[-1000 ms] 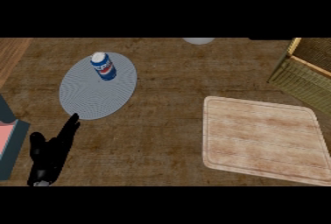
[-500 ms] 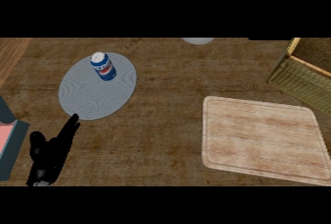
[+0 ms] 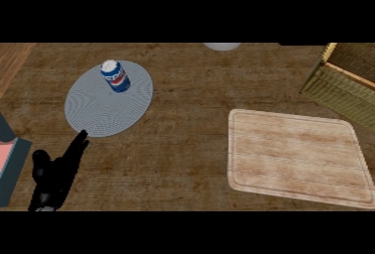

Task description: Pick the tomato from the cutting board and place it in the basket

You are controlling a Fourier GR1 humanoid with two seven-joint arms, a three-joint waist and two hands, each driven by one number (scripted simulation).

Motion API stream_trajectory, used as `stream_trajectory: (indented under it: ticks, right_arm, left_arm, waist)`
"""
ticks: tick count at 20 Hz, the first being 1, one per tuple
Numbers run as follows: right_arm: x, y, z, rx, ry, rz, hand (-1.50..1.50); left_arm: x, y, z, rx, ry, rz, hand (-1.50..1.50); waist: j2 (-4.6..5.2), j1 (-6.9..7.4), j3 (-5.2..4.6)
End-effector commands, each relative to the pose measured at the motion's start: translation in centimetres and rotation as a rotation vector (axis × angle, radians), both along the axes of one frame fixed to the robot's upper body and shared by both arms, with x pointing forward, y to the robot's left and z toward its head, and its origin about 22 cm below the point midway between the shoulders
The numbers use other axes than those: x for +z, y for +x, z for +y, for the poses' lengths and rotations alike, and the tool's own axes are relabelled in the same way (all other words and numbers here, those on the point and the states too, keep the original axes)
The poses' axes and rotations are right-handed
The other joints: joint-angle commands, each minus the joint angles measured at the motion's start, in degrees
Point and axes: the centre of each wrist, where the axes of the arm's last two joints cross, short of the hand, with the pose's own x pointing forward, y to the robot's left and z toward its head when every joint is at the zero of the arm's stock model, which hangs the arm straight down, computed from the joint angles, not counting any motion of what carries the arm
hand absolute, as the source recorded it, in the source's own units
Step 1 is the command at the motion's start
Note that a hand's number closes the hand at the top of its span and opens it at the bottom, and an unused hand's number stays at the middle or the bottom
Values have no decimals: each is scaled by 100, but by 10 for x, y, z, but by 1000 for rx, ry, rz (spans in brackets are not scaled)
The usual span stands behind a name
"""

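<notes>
Left hand [image 3: 55,172] open, can [image 3: 115,77] on plate [image 3: 102,113]

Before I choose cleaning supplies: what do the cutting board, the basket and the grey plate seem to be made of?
Cutting board: pale wood, matte, going by grain streaks and a groove along the rim. Basket: tan wicker or rattan, its wall showing a weave. Plate: grey with fine concentric rings, matte; ceramic or woven, the look leaves it open.
</notes>
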Motion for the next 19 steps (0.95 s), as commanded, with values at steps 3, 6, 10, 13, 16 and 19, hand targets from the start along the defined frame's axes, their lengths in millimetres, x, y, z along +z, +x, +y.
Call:
stream_trajectory:
  ticks: [3,6,10,13,16,19]
  right_arm:
    - [-1,-8,-7,12,-35,-32,-150]
    - [11,-23,-21,0,-38,-73,-150]
    - [46,-41,-38,-54,-9,-188,-150]
    - [42,-49,-32,-94,38,-233,-150]
    - [48,-79,-56,-147,2,-257,-150]
    - [48,-97,-55,-156,31,-229,-150]
  left_arm:
    - [-31,-12,-11,21,-26,137,0]
    - [-28,-17,12,32,-17,144,0]
    - [-27,-20,-10,36,-34,141,0]
    - [-15,-7,-7,51,-22,158,0]
    - [-32,-23,0,55,-44,172,0]
    - [-37,-25,11,85,-21,149,0]
  waist:
    - [61,-12,-78]
    - [45,-53,-79]
    - [47,-18,-76]
    - [20,-110,-78]
    - [7,-191,-80]
    - [-16,-272,-88]
